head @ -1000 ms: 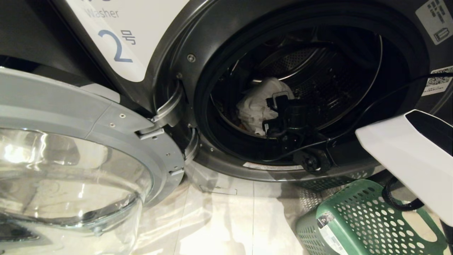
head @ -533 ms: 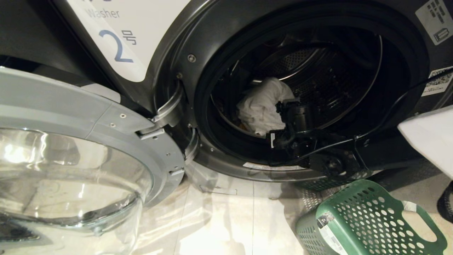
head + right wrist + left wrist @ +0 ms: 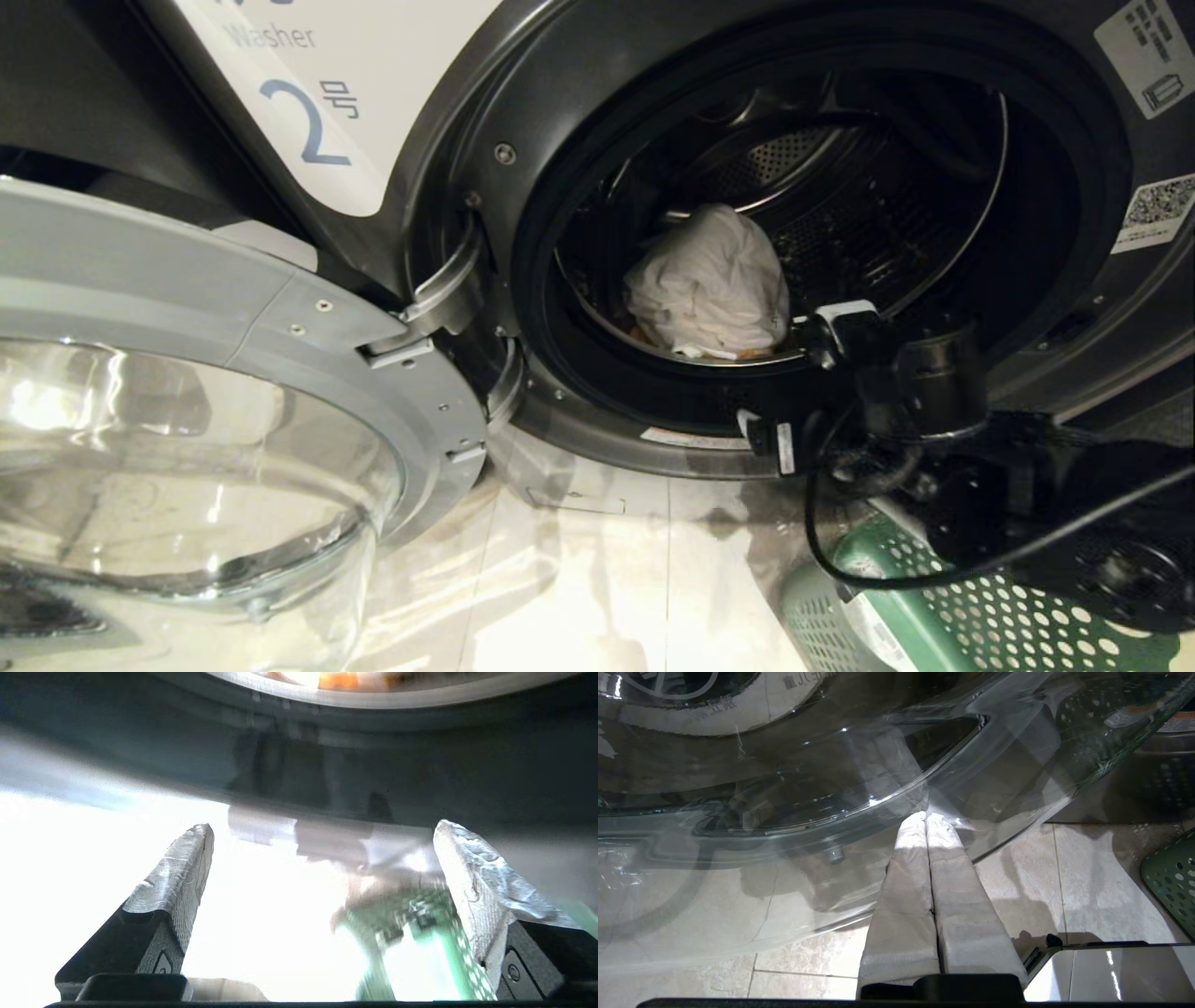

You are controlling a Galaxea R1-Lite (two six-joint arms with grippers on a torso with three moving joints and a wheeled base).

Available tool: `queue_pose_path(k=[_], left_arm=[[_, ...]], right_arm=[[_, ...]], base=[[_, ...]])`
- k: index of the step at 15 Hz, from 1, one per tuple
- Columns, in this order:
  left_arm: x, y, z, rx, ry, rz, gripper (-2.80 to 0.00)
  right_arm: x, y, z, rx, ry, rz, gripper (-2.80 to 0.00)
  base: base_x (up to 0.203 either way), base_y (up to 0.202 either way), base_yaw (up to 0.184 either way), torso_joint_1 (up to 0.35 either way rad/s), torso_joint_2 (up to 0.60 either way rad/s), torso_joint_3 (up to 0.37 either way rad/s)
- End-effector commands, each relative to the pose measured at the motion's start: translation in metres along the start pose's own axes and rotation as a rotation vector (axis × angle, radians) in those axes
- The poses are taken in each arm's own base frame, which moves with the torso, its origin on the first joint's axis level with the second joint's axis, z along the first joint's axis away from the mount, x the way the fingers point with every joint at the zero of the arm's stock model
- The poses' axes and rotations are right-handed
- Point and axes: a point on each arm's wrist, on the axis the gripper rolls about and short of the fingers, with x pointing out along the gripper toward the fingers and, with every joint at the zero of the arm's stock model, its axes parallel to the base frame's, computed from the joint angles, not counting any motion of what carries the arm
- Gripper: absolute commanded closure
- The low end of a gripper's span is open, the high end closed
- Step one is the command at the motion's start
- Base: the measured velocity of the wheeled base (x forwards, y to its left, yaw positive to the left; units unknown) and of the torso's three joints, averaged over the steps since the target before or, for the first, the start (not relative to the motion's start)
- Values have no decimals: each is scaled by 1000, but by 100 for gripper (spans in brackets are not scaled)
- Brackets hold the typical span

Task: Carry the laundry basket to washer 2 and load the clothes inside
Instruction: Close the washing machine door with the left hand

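Washer 2 [image 3: 467, 103], dark grey with a blue "2" on its label, stands with its door [image 3: 233, 308] swung open to the left. A bunched white garment [image 3: 709, 285] lies in the drum, with a strip of yellow-orange cloth [image 3: 738, 353] under it. My right gripper [image 3: 810, 378] hangs open and empty just outside the lower rim of the drum mouth, above the green laundry basket [image 3: 934, 616]. In the right wrist view the right gripper [image 3: 324, 830] has wide-spread fingers, and the basket [image 3: 420, 933] is blurred below them. My left gripper [image 3: 927, 817] is shut and parked in front of the door glass.
The open door's glass bowl [image 3: 831, 788] fills the left side and juts out over pale floor tiles [image 3: 607, 597]. The right arm's black cable [image 3: 840, 560] loops across the basket rim. The basket's edge [image 3: 1174, 882] shows beside the left gripper.
My right gripper has pulled back out of the drum, up and to the right, to the lower rim above the basket. The white garment stays in the drum, now fully in sight.
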Motion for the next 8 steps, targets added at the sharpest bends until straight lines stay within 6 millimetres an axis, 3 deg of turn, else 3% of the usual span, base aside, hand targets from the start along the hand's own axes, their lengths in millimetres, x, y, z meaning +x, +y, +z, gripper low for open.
queue_pose_path(k=[1,5,8], left_arm=[[0,0,0,0,-1,0,0],[0,0,0,0,0,0,0],[0,0,0,0,-1,0,0]], right_arm=[[-39,-18,2,25,-45,45,0],[-84,-45,-11,11,-33,131,0],[-121,-74,-38,-60,84,115,0]], base=[[0,0,0,0,0,0],[0,0,0,0,0,0],[0,0,0,0,0,0]])
